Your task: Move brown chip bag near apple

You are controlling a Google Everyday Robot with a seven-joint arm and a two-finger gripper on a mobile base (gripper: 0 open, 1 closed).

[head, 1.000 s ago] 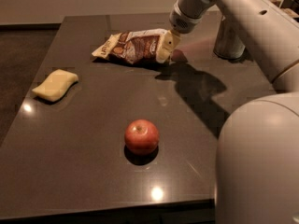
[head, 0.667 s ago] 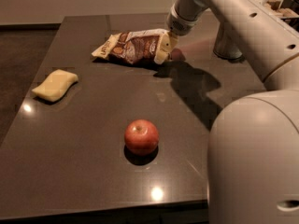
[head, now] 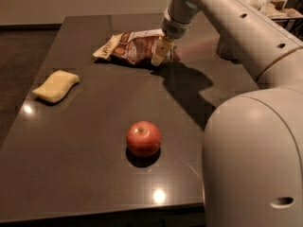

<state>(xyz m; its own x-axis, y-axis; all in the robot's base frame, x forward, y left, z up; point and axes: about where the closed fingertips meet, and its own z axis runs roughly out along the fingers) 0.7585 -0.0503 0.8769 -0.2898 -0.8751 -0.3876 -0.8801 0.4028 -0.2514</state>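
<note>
Now the gripper point(head: 160, 55) sits at the right end of the brown chip bag point(head: 129, 46), likely to haul it toward the apple point(head: 143, 138); clamped or not, can't tell.

Tool point(head: 160, 55) over right end of brown chip bag point(head: 130, 47), hiding that end; contact unclear. Bag lettering too small to read. Bench point(head: 85, 174) right side hidden behind arm point(head: 227, 18), itself cut off at top and right edges.

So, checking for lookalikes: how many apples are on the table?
1: the apple sits front-centre on the table. The gripper is at the brown chip bag, far back. The arm could hide others.
</note>
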